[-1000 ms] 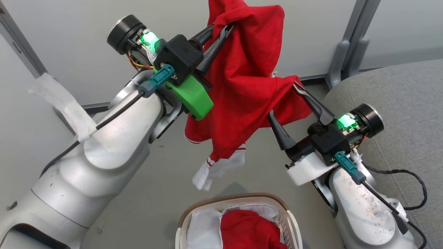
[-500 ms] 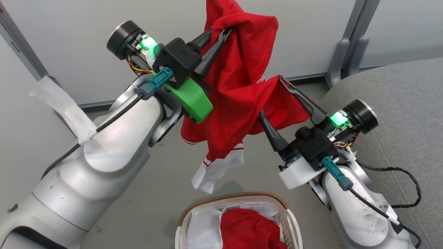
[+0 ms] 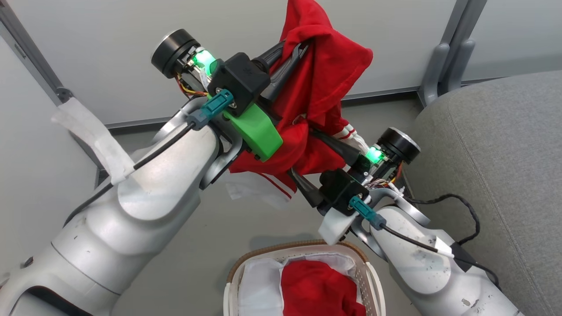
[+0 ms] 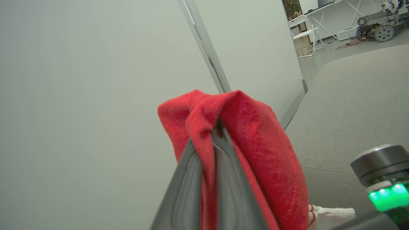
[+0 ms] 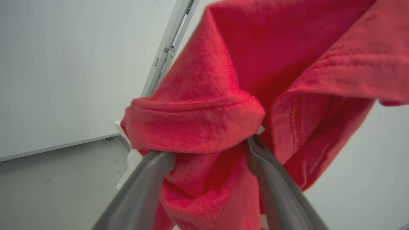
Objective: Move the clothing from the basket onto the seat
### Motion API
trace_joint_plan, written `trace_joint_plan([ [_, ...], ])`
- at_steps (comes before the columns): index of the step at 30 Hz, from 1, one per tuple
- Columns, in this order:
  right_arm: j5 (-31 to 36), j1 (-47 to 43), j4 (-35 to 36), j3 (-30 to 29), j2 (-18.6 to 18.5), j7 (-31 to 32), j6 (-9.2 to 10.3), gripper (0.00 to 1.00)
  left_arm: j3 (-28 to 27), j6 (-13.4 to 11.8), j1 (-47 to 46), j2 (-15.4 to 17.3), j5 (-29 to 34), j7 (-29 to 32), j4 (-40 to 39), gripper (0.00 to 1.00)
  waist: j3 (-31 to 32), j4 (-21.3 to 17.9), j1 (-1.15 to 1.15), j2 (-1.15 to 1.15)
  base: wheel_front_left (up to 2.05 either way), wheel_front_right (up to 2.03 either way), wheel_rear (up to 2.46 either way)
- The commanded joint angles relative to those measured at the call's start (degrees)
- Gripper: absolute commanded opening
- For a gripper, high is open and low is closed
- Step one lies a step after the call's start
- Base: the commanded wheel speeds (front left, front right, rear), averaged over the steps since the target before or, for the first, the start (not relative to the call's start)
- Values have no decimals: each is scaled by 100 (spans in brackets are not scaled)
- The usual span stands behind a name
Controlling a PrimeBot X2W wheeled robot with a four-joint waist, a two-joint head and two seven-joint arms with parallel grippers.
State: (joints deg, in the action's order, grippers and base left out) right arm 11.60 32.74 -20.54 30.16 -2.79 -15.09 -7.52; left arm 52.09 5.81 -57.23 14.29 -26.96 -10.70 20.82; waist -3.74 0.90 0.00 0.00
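On robot's right: seat (image 3: 496, 145), grey woven fabric, rounded corner, nearer right arm. Left of it, held aloft over floor: shirt (image 3: 325, 87), red, soft, crumpled, long axis hung downward. Below: basket (image 3: 231, 281), perforated white plastic, second shirt (image 3: 320, 289) heaped inside. Shirt top pinched tight by left gripper (image 4: 215, 127); right gripper (image 5: 211, 150) spread, cloth bunched between fingers.

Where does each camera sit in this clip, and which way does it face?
Head view: on the head, looking down at shirt, basket and seat; both forearms, left gripper, right gripper show.
Left wrist view: on left wrist, facing wall panels and seat; own fingers pinch the shirt.
Right wrist view: on right wrist, facing wall panels and floor; own spread fingers amid shirt.
All three share the shirt.
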Motion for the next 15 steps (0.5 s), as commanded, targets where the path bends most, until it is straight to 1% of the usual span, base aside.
trace_joint_plan([
  [1, -97, 106, -116, 79, -19, -12, 6, 81, 2, 6, -79, -7, -18, -38, 0, 0, -14, 11, 0, 0, 0, 0, 0],
  [2, -159, 166, -202, 148, -19, -12, 6, 45, 6, 7, -88, -15, -28, -47, -1, 0, -24, 17, 0, 0, 0, 0, 0],
  [3, -209, 211, -253, 196, -18, -12, 6, 39, 8, 8, -89, -19, -37, -55, 0, 0, -33, 22, 0, 0, 0, 0, 0],
  [4, -287, 243, -310, 243, -19, -12, 6, 29, 8, 8, -89, -21, -50, -54, 3, 0, -43, 28, 0, 0, 0, 0, 0],
  [5, -328, 270, -341, 273, -19, -12, 6, 16, 8, 7, -88, -17, -57, -59, 7, 0, -53, 32, 0, 0, 0, 0, 0],
  [6, -368, 305, -367, 303, -19, -12, 6, 0, 5, 1, -81, -10, -71, -58, 15, 0, -64, 36, 0, 0, 0, 0, 0],
  [15, -494, 316, -288, 185, -19, -12, 6, 0, -92, -86, 124, 82, -227, -112, 91, 0, -152, 15, 0, 0, 0, 0, 0],
])
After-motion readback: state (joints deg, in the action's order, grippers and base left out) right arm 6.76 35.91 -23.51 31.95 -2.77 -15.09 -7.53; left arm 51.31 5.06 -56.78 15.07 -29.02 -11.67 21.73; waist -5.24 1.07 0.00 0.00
